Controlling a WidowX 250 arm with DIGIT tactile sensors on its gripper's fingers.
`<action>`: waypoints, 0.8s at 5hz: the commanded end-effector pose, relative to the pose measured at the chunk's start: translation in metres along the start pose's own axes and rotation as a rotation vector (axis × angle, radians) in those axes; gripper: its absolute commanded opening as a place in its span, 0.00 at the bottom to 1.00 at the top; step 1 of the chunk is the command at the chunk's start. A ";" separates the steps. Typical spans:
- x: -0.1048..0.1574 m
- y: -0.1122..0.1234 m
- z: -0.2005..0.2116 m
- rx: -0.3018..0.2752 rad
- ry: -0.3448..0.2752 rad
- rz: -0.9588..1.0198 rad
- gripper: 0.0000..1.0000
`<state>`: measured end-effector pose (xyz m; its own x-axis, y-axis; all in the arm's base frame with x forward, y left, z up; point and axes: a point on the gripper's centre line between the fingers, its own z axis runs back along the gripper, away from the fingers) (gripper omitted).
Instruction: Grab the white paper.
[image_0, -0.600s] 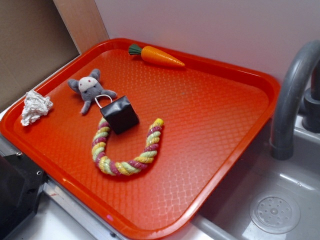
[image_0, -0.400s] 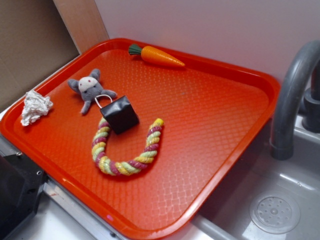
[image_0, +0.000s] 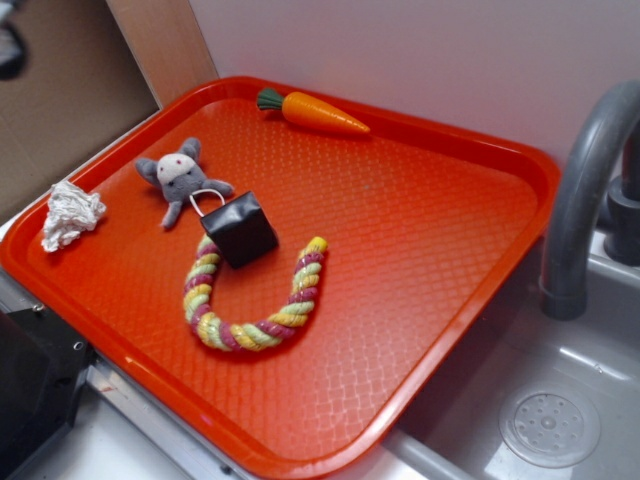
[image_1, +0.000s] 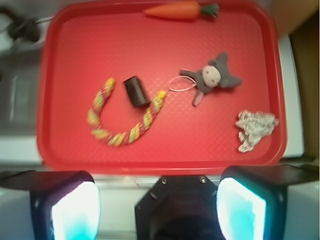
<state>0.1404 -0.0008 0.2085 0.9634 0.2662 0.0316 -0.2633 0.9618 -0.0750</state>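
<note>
Motion is the only news: in the exterior view a blurred dark shape has entered the top-left corner, where earlier there was only the brown board, while everything on the tray lies exactly where it did. I take this to be the arm starting its approach, so the grab has barely begun. Largest is the red plastic tray (image_0: 440, 230), a rounded rectangle with a raised rim and a fine diamond-embossed floor, beside a grey sink (image_0: 560, 400) with a curved faucet (image_0: 580, 190). On the tray a braided rope toy (image_0: 250, 300), yellow, green and pink, bends into a U; a smooth orange toy carrot (image_0: 318, 112) with a green top lies near the far rim; a matte black box-like block (image_0: 238, 230) sits at one rope end, and just beside it is a soft grey plush mouse (image_0: 180, 180) with a white face and a thin cord loop. The white paper (image_1: 255, 127), a crumpled, wrinkled wad, rests by itself near the tray's left edge, close to the rim and apart from the mouse. In the wrist view the tool (image_1: 159, 210) hangs high above the near rim, its two pale fingers (image_1: 75, 212) spread wide and holding nothing.
</note>
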 end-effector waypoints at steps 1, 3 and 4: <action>0.042 0.068 -0.034 0.002 -0.108 0.364 1.00; 0.048 0.137 -0.088 0.164 -0.073 0.472 1.00; 0.047 0.149 -0.105 0.211 -0.081 0.466 1.00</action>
<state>0.1577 0.1380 0.0852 0.7511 0.6536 0.0931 -0.6602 0.7445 0.0993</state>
